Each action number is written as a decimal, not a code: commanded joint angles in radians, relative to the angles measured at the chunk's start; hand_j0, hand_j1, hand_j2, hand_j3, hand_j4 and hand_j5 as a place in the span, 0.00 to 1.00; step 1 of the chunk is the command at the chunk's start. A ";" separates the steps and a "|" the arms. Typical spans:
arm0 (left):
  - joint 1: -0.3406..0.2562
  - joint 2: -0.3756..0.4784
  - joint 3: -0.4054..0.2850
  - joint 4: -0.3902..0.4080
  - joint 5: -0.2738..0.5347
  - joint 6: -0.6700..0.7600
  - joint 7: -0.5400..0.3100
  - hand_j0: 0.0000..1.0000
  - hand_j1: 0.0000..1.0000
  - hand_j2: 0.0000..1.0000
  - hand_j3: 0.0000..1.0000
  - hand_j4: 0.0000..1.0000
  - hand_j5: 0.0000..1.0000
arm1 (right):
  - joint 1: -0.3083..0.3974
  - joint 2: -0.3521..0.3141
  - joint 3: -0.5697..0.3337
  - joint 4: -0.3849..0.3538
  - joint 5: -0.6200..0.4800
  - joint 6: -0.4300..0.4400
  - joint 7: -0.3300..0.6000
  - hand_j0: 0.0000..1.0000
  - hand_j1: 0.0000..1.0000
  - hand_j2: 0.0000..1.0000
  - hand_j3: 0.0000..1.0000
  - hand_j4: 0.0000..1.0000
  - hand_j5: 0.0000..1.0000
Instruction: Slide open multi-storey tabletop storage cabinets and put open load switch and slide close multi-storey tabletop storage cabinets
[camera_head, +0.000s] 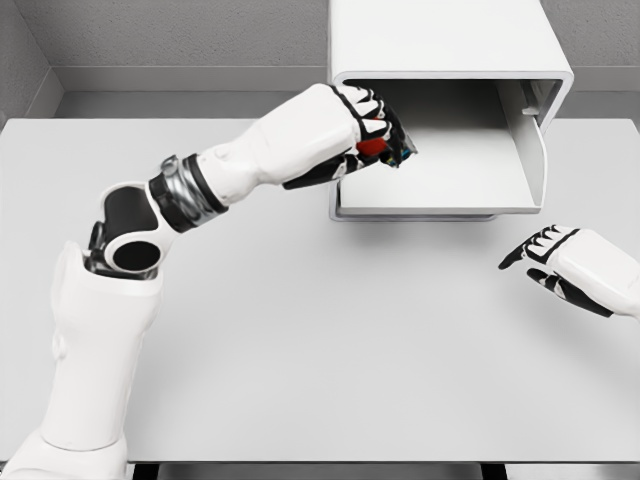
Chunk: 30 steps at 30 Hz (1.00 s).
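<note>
In the head view the left hand (375, 135), fingers curled around the red load switch (373, 147), hovers at the open cabinet drawer (440, 185)'s left edge, where an early release could drop it onto the tabletop (300, 340) beside the cabinet.

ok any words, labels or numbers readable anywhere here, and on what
None can be read: the cabinet, its open drawer, the table and both arms show no print. The red object in the left hand is mostly hidden; any marking is too small to tell.
</note>
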 joint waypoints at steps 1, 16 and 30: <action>-0.002 -0.022 -0.009 0.030 -0.014 0.003 0.001 0.44 0.44 0.44 0.44 0.44 0.44 | 0.000 -0.001 0.001 0.000 -0.007 0.001 0.000 0.57 0.57 0.57 0.57 0.57 0.57; -0.037 -0.022 -0.069 0.091 -0.137 0.003 0.001 0.44 0.44 0.44 0.44 0.44 0.44 | 0.000 -0.001 0.009 0.000 -0.007 0.001 0.000 0.57 0.57 0.57 0.57 0.57 0.57; -0.094 -0.022 -0.125 0.136 -0.168 0.003 0.001 0.46 0.46 0.46 0.46 0.46 0.46 | -0.002 -0.001 0.009 0.000 -0.007 0.001 0.000 0.58 0.58 0.58 0.58 0.58 0.58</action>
